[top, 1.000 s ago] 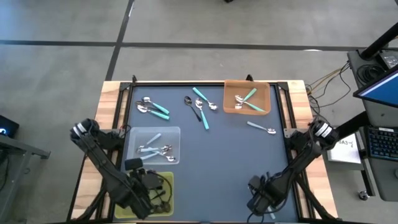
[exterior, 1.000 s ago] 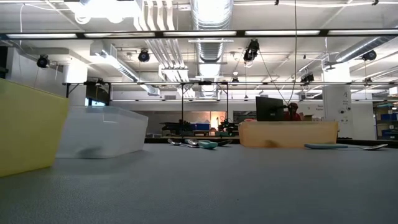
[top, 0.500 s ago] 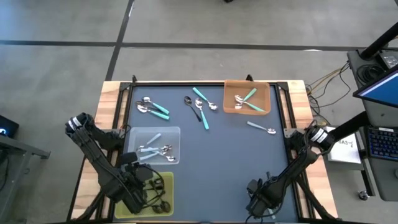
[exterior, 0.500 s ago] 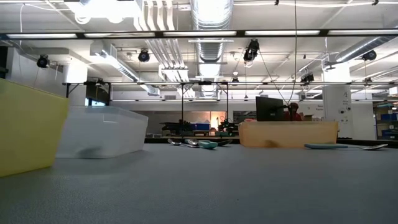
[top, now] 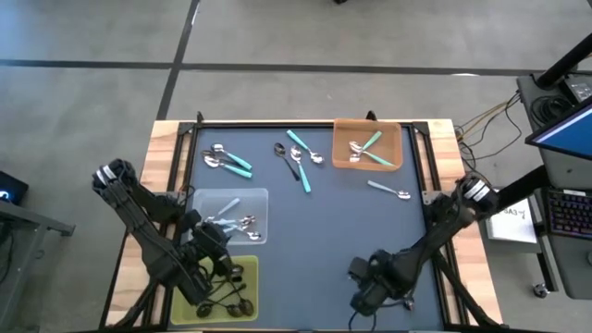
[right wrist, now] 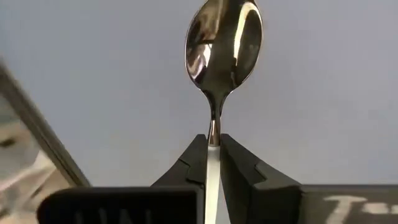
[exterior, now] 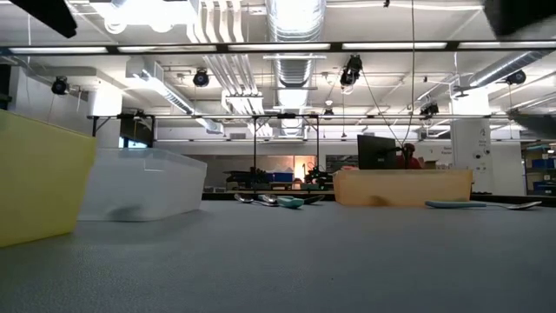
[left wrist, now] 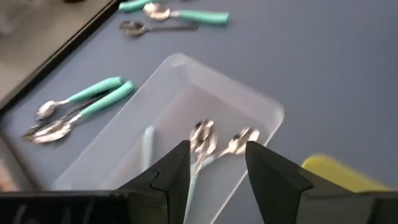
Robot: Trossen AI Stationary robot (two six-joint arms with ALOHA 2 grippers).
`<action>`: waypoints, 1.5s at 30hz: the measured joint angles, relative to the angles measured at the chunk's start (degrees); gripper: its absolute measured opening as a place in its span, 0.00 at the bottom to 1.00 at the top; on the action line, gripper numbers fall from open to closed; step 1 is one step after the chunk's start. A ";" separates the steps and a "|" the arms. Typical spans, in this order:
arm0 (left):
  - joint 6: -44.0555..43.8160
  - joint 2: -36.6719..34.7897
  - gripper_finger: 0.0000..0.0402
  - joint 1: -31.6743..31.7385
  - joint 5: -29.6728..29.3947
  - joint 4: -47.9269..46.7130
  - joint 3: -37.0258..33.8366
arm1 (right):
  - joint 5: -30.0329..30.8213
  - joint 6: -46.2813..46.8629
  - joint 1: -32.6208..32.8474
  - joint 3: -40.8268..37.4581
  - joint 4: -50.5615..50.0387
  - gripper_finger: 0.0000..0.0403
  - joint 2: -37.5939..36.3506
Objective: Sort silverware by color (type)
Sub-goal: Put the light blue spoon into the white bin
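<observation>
My right gripper (top: 361,292) hangs near the table's near edge, right of centre, shut on a spoon (right wrist: 222,43) with a shiny bowl and a pale handle. My left gripper (left wrist: 216,165) stands open above the clear tray's (top: 228,215) near side, where pale blue spoons (left wrist: 202,140) lie. Teal spoons (top: 229,161) lie at the far left, and more teal spoons (top: 302,159) beside a dark metal one (top: 289,159) lie in the far middle. One pale blue spoon (top: 388,191) lies on the right. My right gripper pinches the spoon between its two fingers (right wrist: 239,165) at the top of the pale handle (right wrist: 212,163), just behind the thin neck. The spoon runs along the fingers, with its bowl (right wrist: 224,37) sticking out past the fingertips. Whether the bowl touches the table does not show.
An orange tray (top: 393,148) with teal spoons stands at the far right. A yellow tray (top: 248,268) with dark spoons stands at the near left, next to the clear tray. The mat's middle (top: 324,231) is bare. Dark arm parts (exterior: 39,13) show at the top corners of the low view.
My left gripper has gone from over the yellow tray toward the far edge, to the clear tray's near side, turning as it went. My right gripper has gone toward the table's left edge.
</observation>
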 joint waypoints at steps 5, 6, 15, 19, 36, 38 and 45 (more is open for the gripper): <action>3.48 -3.25 0.34 -0.07 -6.59 15.43 -6.79 | 20.08 -14.97 -6.46 7.98 2.60 0.04 -0.21; 5.68 -3.96 0.34 -0.07 -7.63 19.66 -8.51 | 23.67 -18.10 -8.05 9.38 4.30 0.04 -0.29; 28.70 -10.44 0.34 0.03 -11.45 57.68 -24.07 | 32.90 -40.14 -20.11 14.90 30.35 0.03 -0.05; 37.96 -11.91 0.34 1.03 -18.16 69.29 -28.93 | 30.30 -45.81 -22.97 14.89 38.92 0.03 0.25; 65.85 -12.32 0.34 14.69 -17.93 94.77 -31.07 | 26.91 -54.68 -26.24 14.79 43.45 0.03 2.51; 65.86 -12.32 0.34 15.32 -20.24 95.03 -30.85 | 26.89 -55.33 -26.11 14.79 43.46 0.03 2.51; 66.22 -12.34 0.34 18.19 -17.77 94.98 -30.50 | 26.53 -59.29 -26.11 14.79 45.32 0.03 2.51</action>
